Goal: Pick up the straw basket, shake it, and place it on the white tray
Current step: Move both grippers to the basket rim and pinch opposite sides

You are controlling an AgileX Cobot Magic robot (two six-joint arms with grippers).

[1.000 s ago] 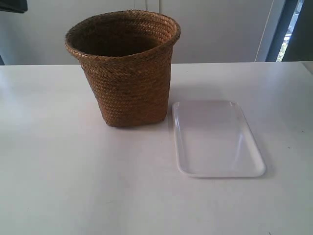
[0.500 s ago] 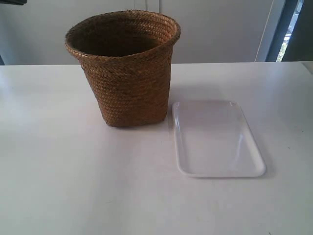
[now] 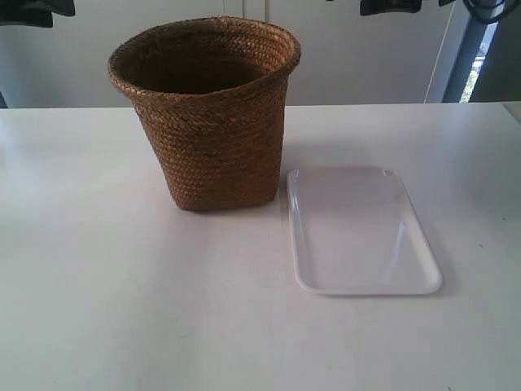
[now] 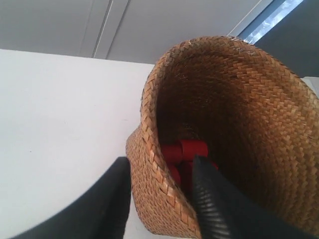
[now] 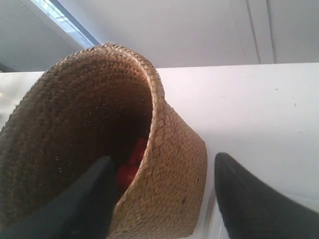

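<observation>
Here's the tall brown woven straw basket (image 3: 213, 138), upright on the white table (image 3: 98, 285), mouth to the ceiling, not lifted yet. Just beside its base, toward the exterior view's right, lies the flat glossy white rectangular tray (image 3: 362, 236), its long side running away from the camera; whether the two touch, I can't tell. At the top edge of the exterior view there are only dark slivers: the arm at the exterior view's left (image 3: 37, 10) and the arm at the exterior view's right (image 3: 391, 6). Both are still apart from the basket, one to each side, neither clearly nearer.

Now the wrist views. The left gripper (image 4: 160, 167) is partly open and holds nothing. The basket sits ahead of it and below, and the braided rim lines up with the gap: one black finger (image 4: 112, 204) shows outside the wall, the other over the inside. Red blocky pieces (image 4: 187, 149) lie at the bottom. The right gripper (image 5: 164, 160), open a little wider and empty too, looks in from the opposite side, the rim likewise framed between its fingers (image 5: 244, 199). My read: each has to come down onto its own side of the rim before any lift, and I see no contact on either side
</observation>
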